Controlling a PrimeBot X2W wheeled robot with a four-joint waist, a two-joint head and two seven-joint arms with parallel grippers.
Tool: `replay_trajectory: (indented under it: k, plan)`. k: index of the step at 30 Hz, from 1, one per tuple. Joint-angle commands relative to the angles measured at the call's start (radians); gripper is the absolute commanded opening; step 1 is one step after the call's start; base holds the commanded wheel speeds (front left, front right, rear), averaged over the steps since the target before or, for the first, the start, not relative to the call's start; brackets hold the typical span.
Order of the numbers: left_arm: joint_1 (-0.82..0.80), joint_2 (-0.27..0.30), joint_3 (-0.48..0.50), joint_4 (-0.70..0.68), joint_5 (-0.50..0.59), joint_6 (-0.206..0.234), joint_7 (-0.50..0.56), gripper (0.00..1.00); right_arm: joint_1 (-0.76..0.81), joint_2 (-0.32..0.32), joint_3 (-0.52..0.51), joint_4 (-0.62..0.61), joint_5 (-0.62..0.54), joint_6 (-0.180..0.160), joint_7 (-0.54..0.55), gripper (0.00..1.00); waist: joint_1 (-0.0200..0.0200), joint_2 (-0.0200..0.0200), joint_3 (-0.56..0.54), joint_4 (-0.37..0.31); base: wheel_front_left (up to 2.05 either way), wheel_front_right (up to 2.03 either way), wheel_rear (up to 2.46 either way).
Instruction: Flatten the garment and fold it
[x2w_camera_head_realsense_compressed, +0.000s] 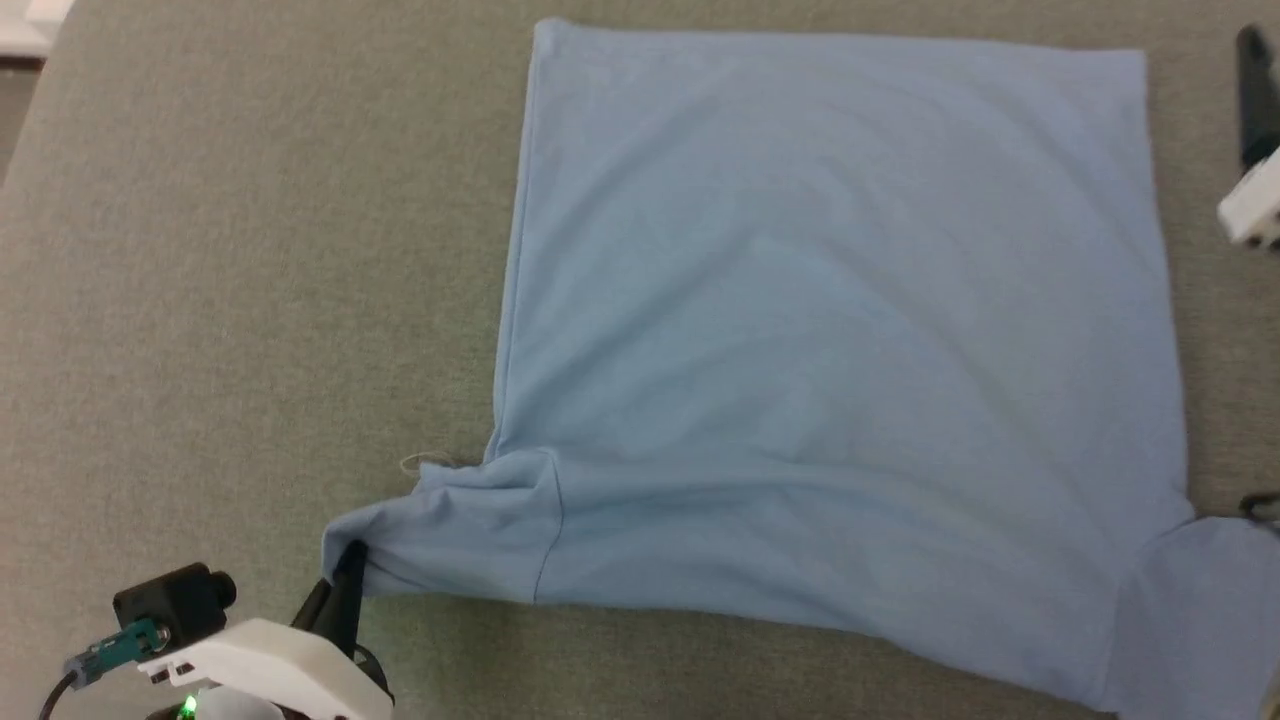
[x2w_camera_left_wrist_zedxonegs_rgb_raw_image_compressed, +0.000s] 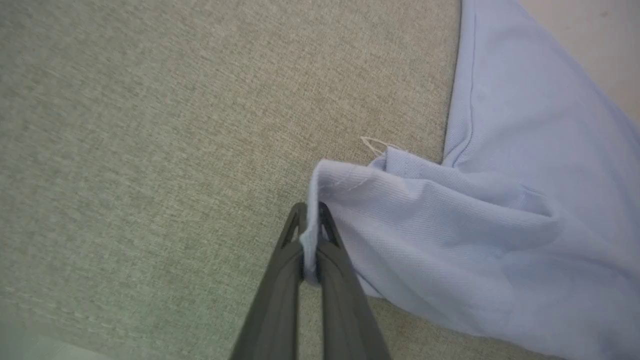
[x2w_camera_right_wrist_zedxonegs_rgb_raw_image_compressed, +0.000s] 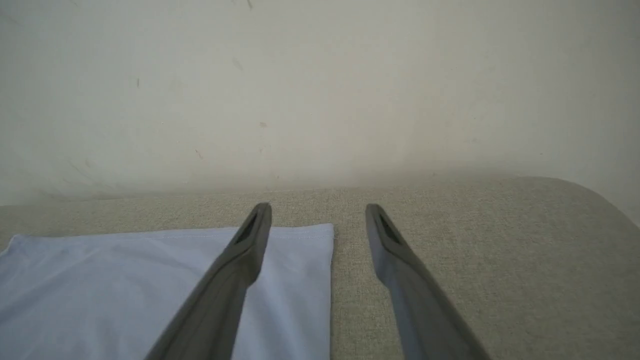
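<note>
The light blue garment (x2w_camera_head_realsense_compressed: 830, 330) lies spread on the grey-green fabric surface (x2w_camera_head_realsense_compressed: 250, 280), its plain side up, hem toward the far side and both sleeves toward me. My left gripper (x2w_camera_head_realsense_compressed: 345, 560) is shut on the left sleeve's cuff at the lower left; the left wrist view shows the cuff edge (x2w_camera_left_wrist_zedxonegs_rgb_raw_image_compressed: 320, 190) pinched between the two dark fingers of the left gripper (x2w_camera_left_wrist_zedxonegs_rgb_raw_image_compressed: 311, 210). My right gripper (x2w_camera_head_realsense_compressed: 1255, 60) is at the far right edge, past the garment's far right corner. In the right wrist view the right gripper (x2w_camera_right_wrist_zedxonegs_rgb_raw_image_compressed: 318, 212) stands open above that garment corner (x2w_camera_right_wrist_zedxonegs_rgb_raw_image_compressed: 300, 250), holding nothing.
A pale wall (x2w_camera_right_wrist_zedxonegs_rgb_raw_image_compressed: 320, 90) rises just behind the padded surface's far edge. A loose thread (x2w_camera_head_realsense_compressed: 425, 462) lies by the left armpit. The surface's rounded corner (x2w_camera_right_wrist_zedxonegs_rgb_raw_image_compressed: 590, 195) shows at the right. Bare surface stretches to the left of the garment.
</note>
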Motion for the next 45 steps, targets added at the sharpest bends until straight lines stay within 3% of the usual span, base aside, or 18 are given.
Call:
replay_trajectory:
  k: [1, 7, 12, 18, 19, 20, 21, 22, 23, 24, 25, 29, 39, 45]
  plan:
    - [-0.022, -0.008, -0.001, 0.004, 0.003, -0.008, -0.016, 0.0, -0.07, -0.019, -0.003, 0.052, -0.02, -0.001, 0.029, 1.0, -0.0002, 0.0, 0.104, 0.079, 0.0, 0.0, 0.0]
    - [-0.05, -0.037, -0.03, 0.028, -0.013, -0.03, -0.056, 0.0, -0.24, -0.09, -0.018, 0.198, -0.089, -0.001, 0.208, 1.0, -0.0002, 0.0, 0.192, 0.134, 0.0, 0.0, 0.0]
    - [-0.084, -0.06, -0.055, 0.048, -0.027, -0.045, -0.099, 0.0, -0.33, -0.138, -0.049, 0.214, -0.155, -0.001, 0.339, 1.0, -0.0002, 0.0, 0.256, 0.176, 0.0, 0.0, 0.0]
    - [-0.095, -0.07, -0.077, 0.075, -0.035, -0.058, -0.123, 0.0, -0.374, -0.144, -0.11, 0.204, -0.222, -0.001, 0.544, 1.0, -0.0002, 0.0, 0.29, 0.199, 0.0, 0.0, 0.0]
    - [-0.097, -0.07, -0.077, 0.078, -0.035, -0.058, -0.126, 0.0, -0.373, -0.141, -0.118, 0.196, -0.237, -0.001, 0.58, 0.93, -0.0002, 0.0, 0.291, 0.2, 0.0, 0.0, 0.0]
    - [-0.099, -0.069, -0.077, 0.081, -0.035, -0.059, -0.128, 0.0, -0.37, -0.138, -0.125, 0.185, -0.252, -0.001, 0.613, 0.66, -0.0002, 0.0, 0.292, 0.2, 0.0, 0.0, 0.0]
    - [-0.1, -0.069, -0.077, 0.084, -0.035, -0.059, -0.129, 0.0, -0.366, -0.134, -0.133, 0.171, -0.265, -0.001, 0.644, 0.47, -0.0002, 0.0, 0.292, 0.2, 0.0, 0.0, 0.0]
    - [-0.101, -0.068, -0.077, 0.086, -0.035, -0.06, -0.131, 0.0, -0.362, -0.132, -0.137, 0.157, -0.277, -0.001, 0.67, 0.34, -0.0002, 0.0, 0.291, 0.2, 0.0, 0.0, 0.0]
    - [-0.101, -0.068, -0.077, 0.086, -0.035, -0.06, -0.131, 0.0, -0.362, -0.132, -0.137, 0.157, -0.277, -0.001, 0.67, 0.34, -0.0002, 0.0, 0.291, 0.2, 0.0, 0.0, 0.0]
    - [-0.102, -0.067, -0.077, 0.088, -0.035, -0.061, -0.132, 0.0, -0.358, -0.129, -0.14, 0.141, -0.286, -0.001, 0.687, 0.23, -0.0002, 0.0, 0.29, 0.199, 0.0, 0.0, 0.0]
    - [-0.103, -0.067, -0.078, 0.09, -0.035, -0.062, -0.134, 0.0, -0.353, -0.128, -0.145, 0.125, -0.292, -0.001, 0.695, 0.02, -0.0002, 0.0, 0.287, 0.198, 0.0, 0.0, 0.0]
    - [-0.103, -0.065, -0.074, 0.1, -0.035, -0.063, -0.146, 0.0, -0.304, -0.112, -0.163, 0.055, -0.286, -0.001, 0.616, 0.0, -0.0002, 0.0, 0.251, 0.184, 0.0, 0.0, 0.0]
    - [-0.042, -0.025, -0.035, 0.086, -0.028, -0.035, -0.138, 0.0, 0.001, -0.056, -0.186, -0.091, -0.183, -0.001, 0.103, 0.0, -0.0002, 0.0, 0.054, 0.085, 0.0, 0.0, 0.0]
    - [0.015, 0.003, -0.021, 0.04, -0.023, -0.015, -0.106, 0.0, 0.265, 0.033, -0.256, -0.24, -0.097, -0.001, 0.012, 0.0, -0.0002, 0.0, -0.042, 0.027, 0.0, 0.0, 0.0]
